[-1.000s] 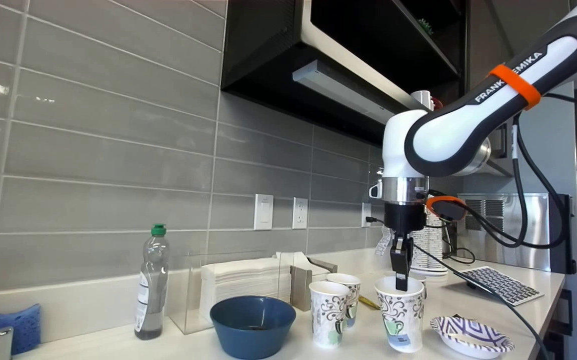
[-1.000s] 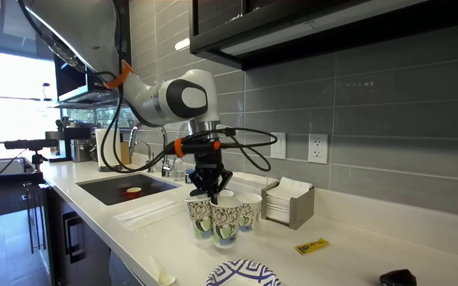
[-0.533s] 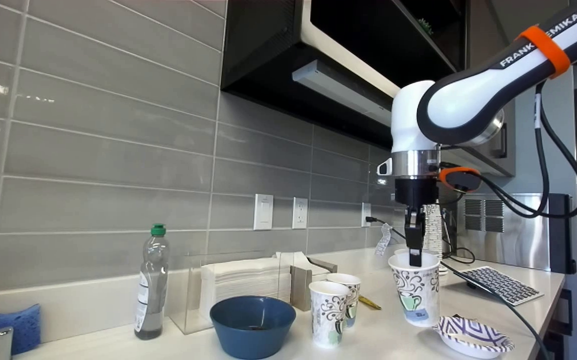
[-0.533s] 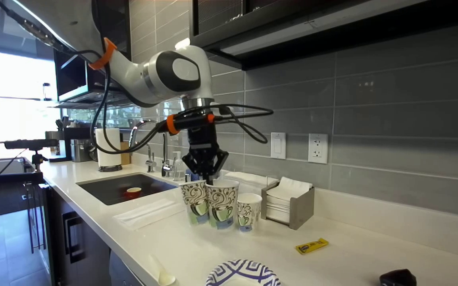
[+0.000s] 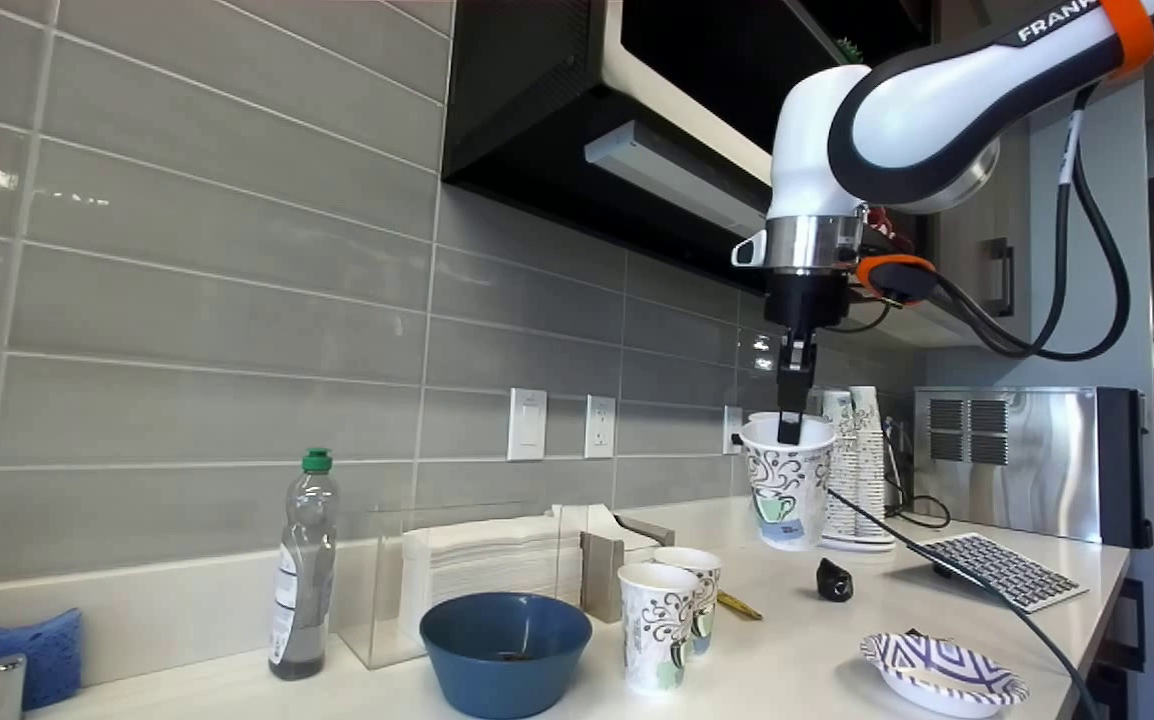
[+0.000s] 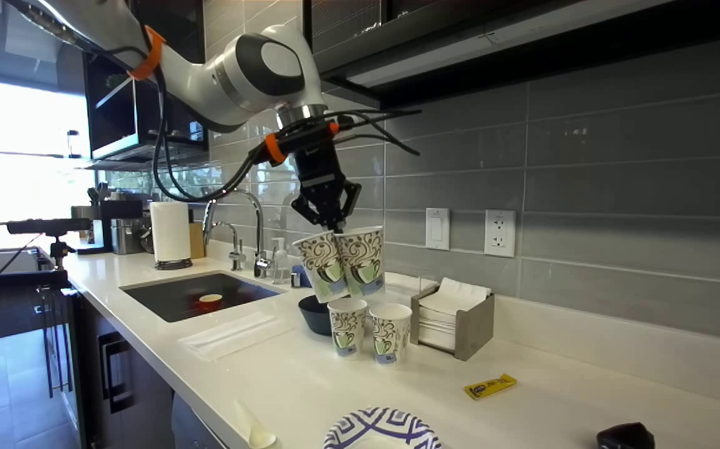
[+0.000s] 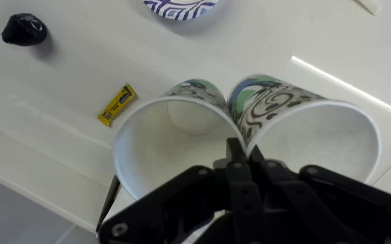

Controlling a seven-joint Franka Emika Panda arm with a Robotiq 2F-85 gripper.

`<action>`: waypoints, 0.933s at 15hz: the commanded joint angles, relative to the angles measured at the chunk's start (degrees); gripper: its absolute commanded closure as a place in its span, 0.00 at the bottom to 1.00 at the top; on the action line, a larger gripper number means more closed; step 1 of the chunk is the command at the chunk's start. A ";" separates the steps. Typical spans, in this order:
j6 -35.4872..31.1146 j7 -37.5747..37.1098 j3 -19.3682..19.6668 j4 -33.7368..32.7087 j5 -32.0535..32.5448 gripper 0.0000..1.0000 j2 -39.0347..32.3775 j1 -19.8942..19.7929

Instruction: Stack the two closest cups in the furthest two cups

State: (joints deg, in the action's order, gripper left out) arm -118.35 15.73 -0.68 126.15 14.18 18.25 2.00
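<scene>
Gripper (image 7: 246, 151): raised above the counter (image 6: 559, 399), fingers pinched on two adjoining cup walls, one finger inside each cup. First held cup (image 7: 178, 142) and second held cup (image 7: 317, 135): hung side by side directly under the gripper, off the counter, mouths turned up toward it; long axes tilted from vertical, bases leaned toward each other. First standing cup (image 6: 347, 330) and second standing cup (image 6: 391, 337): set upright just beside each other, below the gripper and off toward the napkin holder (image 6: 477, 327); long axes vertical, mouths up; any contact between them cannot be told. In both exterior views the two rows are seen roughly parallel; by judgement, the held cups must be carried across, squared over those mouths and lowered. Blue bowl (image 5: 505, 665): placed below the gripper, beyond the standing cups. Yellow packet (image 7: 117, 105): laid flat below the gripper, well apart from the standing cups.
</scene>
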 commanded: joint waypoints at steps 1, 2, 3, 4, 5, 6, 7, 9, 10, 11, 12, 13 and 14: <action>-0.97 2.92 0.16 -4.85 -0.02 0.99 -3.63 0.75; -1.73 3.48 0.36 -5.76 -0.43 0.99 -4.81 0.82; -2.32 4.10 0.50 -6.62 -0.94 0.99 -5.85 0.90; -2.73 4.32 0.40 -7.43 -1.31 0.99 -6.75 0.97; -3.32 4.77 0.41 -8.10 -1.90 0.99 -7.95 1.03; -3.79 5.29 0.40 -8.85 -2.41 0.99 -9.05 1.07; -4.13 5.82 0.34 -9.47 -2.92 0.99 -10.05 1.14; -4.89 6.78 0.30 -10.62 -4.59 0.99 -12.00 1.20; -5.07 7.52 0.31 -11.13 -5.82 0.99 -12.73 1.23; -5.07 7.99 0.24 -11.54 -6.73 0.99 -13.40 1.17; -5.04 8.53 0.20 -11.95 -7.88 0.99 -13.95 1.13; -5.01 9.20 0.20 -12.36 -9.08 0.99 -14.44 1.07; -4.95 9.58 0.14 -12.68 -9.83 0.99 -14.87 0.98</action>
State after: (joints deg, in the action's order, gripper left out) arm -123.57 22.78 -0.72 116.16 7.69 5.53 2.82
